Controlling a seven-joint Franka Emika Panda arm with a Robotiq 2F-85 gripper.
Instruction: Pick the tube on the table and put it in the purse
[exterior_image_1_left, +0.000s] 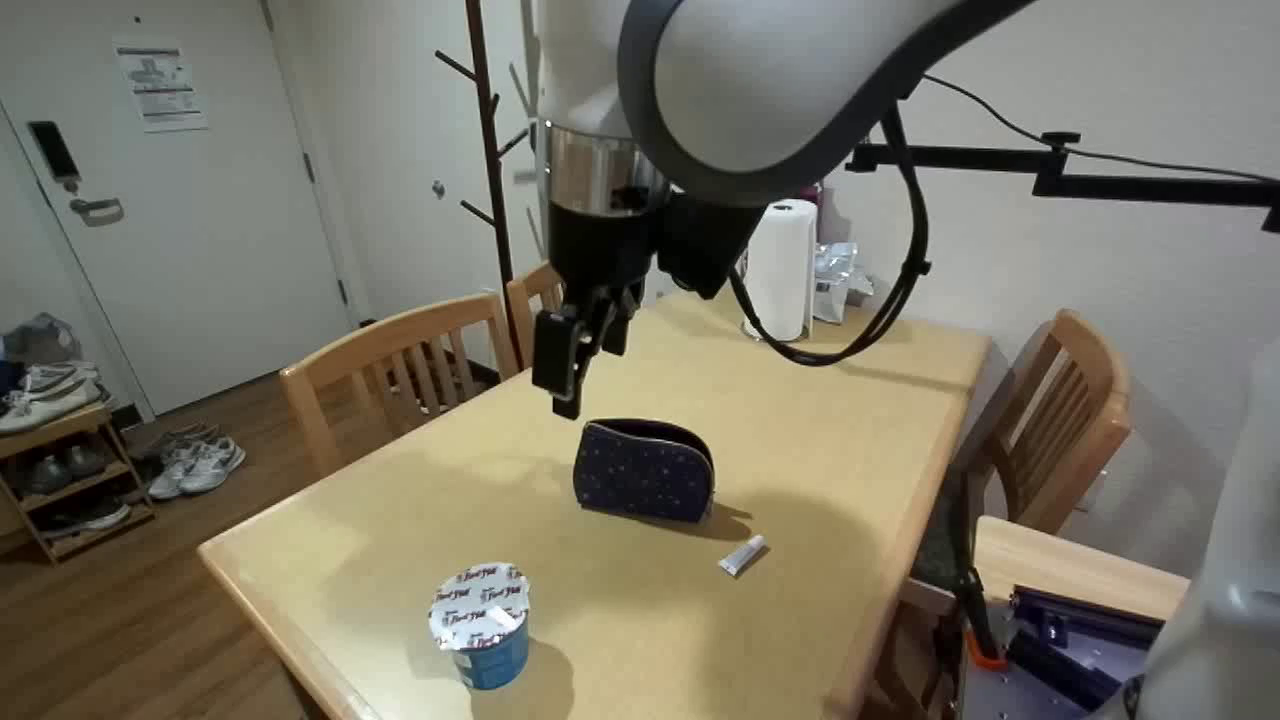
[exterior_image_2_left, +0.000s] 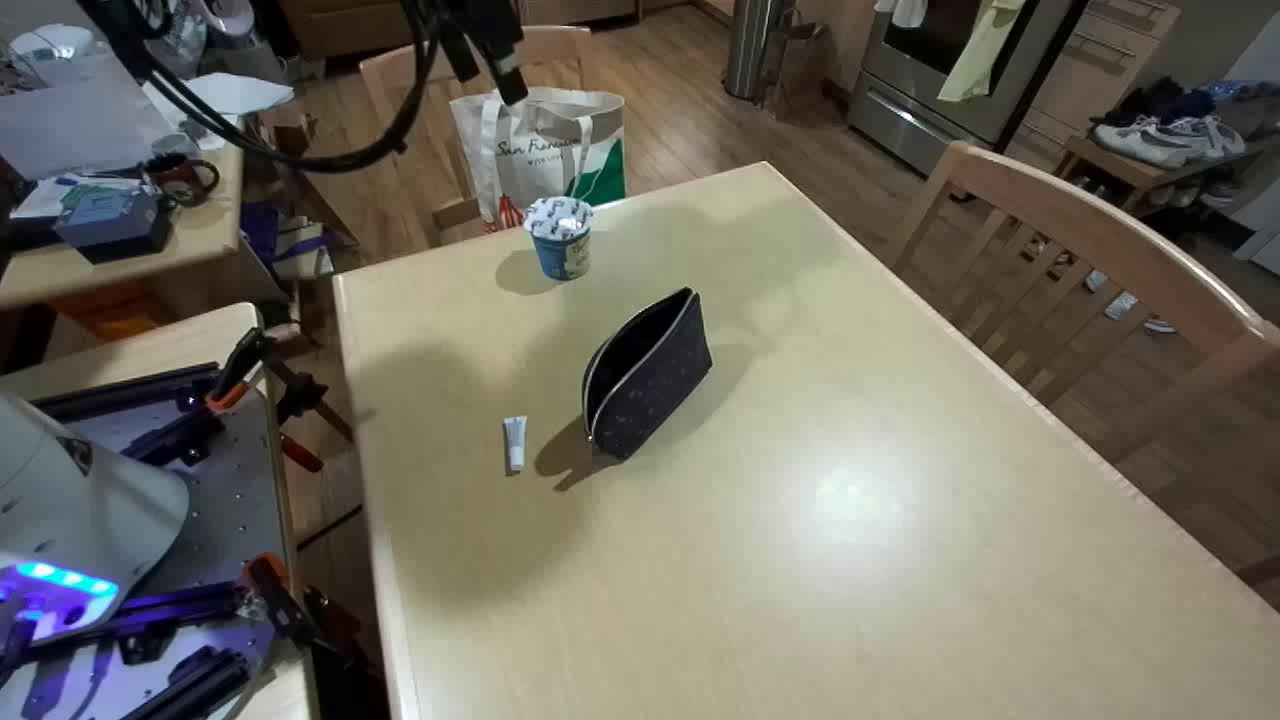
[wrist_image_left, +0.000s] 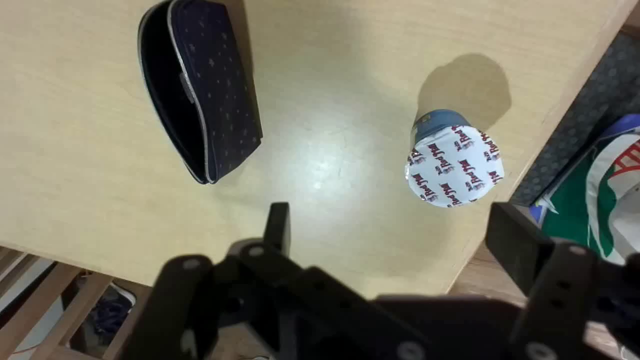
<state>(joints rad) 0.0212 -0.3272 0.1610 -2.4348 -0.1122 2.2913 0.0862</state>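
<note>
The slim white tube (exterior_image_1_left: 742, 556) lies flat on the light-wood table (exterior_image_1_left: 820, 420), beside the purse. It also shows in an exterior view (exterior_image_2_left: 515, 443) and is out of the wrist view. The dark navy purse (exterior_image_1_left: 645, 478) stands upright with its zip mouth open, also seen in an exterior view (exterior_image_2_left: 660, 395) and in the wrist view (wrist_image_left: 220, 90). My gripper (exterior_image_1_left: 592, 378) hangs high above the table, apart from both. In the wrist view its jaws (wrist_image_left: 391, 222) are wide open with nothing between them.
A blue cup with a white printed lid (exterior_image_1_left: 490, 630) stands near a table corner, also in the wrist view (wrist_image_left: 455, 165). A paper towel roll (exterior_image_1_left: 782, 270) and silver bag (exterior_image_1_left: 835, 280) stand at the far end. Wooden chairs (exterior_image_1_left: 400, 350) flank the table.
</note>
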